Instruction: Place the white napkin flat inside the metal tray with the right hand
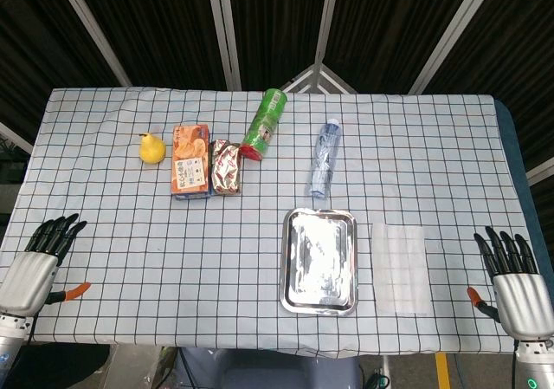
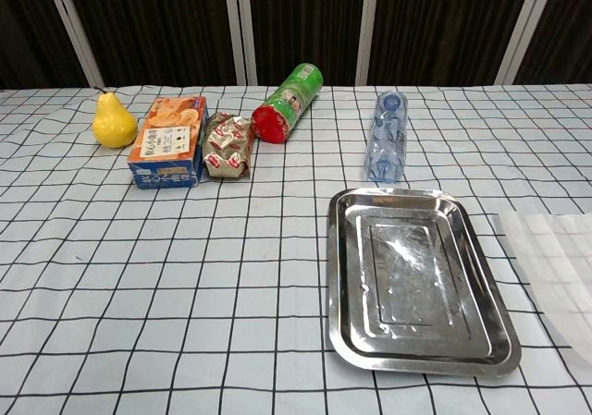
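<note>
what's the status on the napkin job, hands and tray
Left hand and right hand open, holding nothing. White napkin flat on table, right of metal tray, untouched. Tray empty, nothing between.

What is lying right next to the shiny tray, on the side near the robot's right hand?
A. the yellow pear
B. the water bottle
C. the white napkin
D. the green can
C: the white napkin lies flat on the checked cloth beside the metal tray, nearer the right robot hand.
</note>
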Robot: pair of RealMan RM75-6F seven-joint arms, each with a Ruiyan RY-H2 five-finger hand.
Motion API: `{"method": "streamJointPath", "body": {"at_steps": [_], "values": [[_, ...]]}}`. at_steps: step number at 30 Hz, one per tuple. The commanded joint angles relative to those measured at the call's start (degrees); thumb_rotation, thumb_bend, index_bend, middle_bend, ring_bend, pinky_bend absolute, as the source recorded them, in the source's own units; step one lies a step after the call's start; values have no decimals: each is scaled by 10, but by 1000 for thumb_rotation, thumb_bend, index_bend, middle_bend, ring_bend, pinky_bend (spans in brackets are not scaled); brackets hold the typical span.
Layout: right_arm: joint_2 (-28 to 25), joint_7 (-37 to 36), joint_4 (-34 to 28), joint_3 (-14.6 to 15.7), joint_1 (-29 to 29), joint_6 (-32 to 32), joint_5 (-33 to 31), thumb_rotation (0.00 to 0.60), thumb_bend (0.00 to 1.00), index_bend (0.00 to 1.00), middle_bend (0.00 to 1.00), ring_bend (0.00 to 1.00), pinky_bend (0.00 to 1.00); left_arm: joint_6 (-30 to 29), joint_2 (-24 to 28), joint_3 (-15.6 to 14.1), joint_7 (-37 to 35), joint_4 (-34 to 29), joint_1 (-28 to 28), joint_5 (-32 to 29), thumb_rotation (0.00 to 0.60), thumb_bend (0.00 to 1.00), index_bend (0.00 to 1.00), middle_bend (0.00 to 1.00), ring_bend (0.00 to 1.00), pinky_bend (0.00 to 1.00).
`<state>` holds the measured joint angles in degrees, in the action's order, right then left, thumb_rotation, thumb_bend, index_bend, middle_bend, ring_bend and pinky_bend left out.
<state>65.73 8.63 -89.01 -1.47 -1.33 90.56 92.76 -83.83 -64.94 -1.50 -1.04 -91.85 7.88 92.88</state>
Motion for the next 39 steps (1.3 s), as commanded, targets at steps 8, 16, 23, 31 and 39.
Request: {"method": "streamJointPath", "body": {"at_steps": [8,16,23,31,39], "values": [[1,2,0,3,0,-2,3,600,294,0,0,0,0,0,1,0,-1,0,0,1,600,0,0,0,0,0],[6,2,2,35,-10,-17,60,600,294,0,0,0,0,4,0,0,-1,0,2,-2,600,0,0,0,0,0],[31,46,-20,59,-24,-69,79,600,294,207,7,0,0,5,0,0,-1,-1,2,-2,600,0,0,0,0,0],[78,102,0,53,-39,-122,55,600,294,250,33,0,0,4,1,-1,1,-1,1,-1,600,0,0,0,0,0],[99,114,28,49,-39,-140,24,600,294,250,35,0,0,4,1,-1,2,-3,1,-2,600,0,0,0,0,0]]}}
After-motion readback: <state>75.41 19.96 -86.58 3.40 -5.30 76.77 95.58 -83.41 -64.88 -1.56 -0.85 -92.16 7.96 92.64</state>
